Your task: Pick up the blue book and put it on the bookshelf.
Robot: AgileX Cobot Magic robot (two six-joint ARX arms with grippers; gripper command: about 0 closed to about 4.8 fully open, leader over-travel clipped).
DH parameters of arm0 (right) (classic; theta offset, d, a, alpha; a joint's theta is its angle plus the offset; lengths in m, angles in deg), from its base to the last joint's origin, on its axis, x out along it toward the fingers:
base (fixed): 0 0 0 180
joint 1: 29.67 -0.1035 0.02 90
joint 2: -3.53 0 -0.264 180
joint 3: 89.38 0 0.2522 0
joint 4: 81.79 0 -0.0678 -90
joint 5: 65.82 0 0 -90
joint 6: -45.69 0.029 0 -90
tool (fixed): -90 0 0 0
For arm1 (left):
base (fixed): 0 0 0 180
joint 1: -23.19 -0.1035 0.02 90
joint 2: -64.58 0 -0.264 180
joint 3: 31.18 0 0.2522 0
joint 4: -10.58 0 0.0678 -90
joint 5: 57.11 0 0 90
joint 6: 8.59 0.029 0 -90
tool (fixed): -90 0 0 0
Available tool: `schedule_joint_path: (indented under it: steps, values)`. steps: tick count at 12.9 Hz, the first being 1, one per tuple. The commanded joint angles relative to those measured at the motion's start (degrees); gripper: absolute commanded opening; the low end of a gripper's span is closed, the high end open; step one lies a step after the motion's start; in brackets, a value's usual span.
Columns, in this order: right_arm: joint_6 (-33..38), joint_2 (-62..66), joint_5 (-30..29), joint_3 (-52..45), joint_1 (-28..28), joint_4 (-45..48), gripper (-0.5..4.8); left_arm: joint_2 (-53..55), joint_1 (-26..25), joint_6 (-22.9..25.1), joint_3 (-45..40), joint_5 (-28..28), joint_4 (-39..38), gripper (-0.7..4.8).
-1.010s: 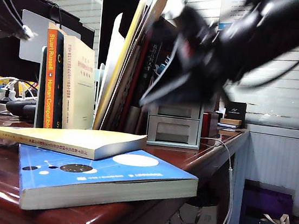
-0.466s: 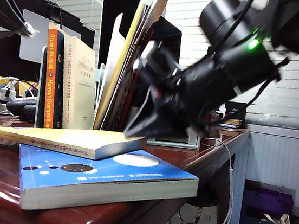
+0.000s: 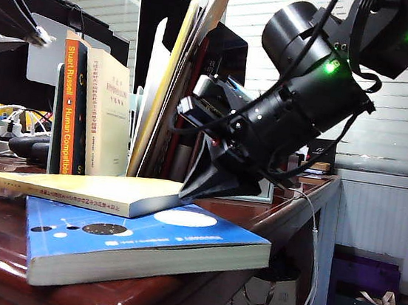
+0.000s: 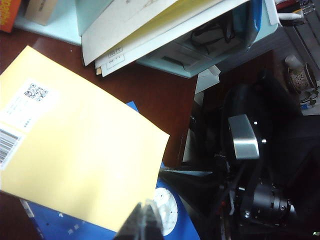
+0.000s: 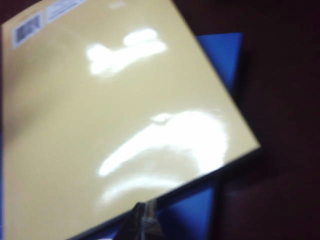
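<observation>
At lower left, the blue book (image 3: 140, 245) lies on the surface under a yellow paperback (image 3: 102, 191). Left end effector (image 4: 146, 220) hovers closed, empty. Right end effector (image 3: 198, 185), closed, should push the paperback aside first

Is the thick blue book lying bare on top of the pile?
No, a thinner pale-yellow paperback lies across the blue book.

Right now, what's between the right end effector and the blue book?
The pale-yellow paperback lies on the blue book, under the right end effector at its corner. Exterior and right wrist views show it.
</observation>
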Motion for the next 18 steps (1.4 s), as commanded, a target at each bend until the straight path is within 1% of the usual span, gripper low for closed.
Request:
schedule_joint_path:
  steps: [1,2,6,11,12,14,15,16,18]
  values:
    - [0.04,0.63,-0.31,0.35,-0.15,0.31,-0.01,-0.15,0.00,0.35,0.37,-0.15,1.73,-0.05]
    - [0.02,1.55,-1.51,1.25,-0.17,0.22,-0.01,-0.15,0.00,0.09,0.37,-0.17,1.75,-0.05]
    - [-0.15,5.09,-3.34,7.08,-1.44,0.13,-0.01,-0.15,0.00,-0.26,0.37,-0.31,1.75,-0.05]
    - [-0.17,13.18,-5.68,17.35,-3.89,-0.28,-0.01,-0.15,0.02,-0.24,0.37,-0.35,1.75,-0.05]
    - [-0.26,14.58,-7.08,19.34,-4.52,-0.31,-0.01,-0.15,0.02,-0.26,0.37,-0.39,1.77,-0.05]
    - [-1.92,14.64,-7.32,20.94,-4.92,-1.16,-0.01,-0.15,0.02,-0.28,0.37,-0.42,1.77,-0.05]
    - [-1.95,13.27,-6.27,21.00,-4.22,-3.37,-0.01,-0.17,0.02,-0.28,0.37,-0.44,1.75,-0.05]
    - [-3.23,11.26,-4.90,20.98,-3.30,-7.08,-0.01,-0.17,0.02,-0.26,0.37,-1.84,1.62,-0.05]
    - [-7.58,6.19,-1.86,20.96,-1.33,-15.85,-0.01,-0.17,0.02,-0.28,0.37,-4.28,-0.57,-0.05]
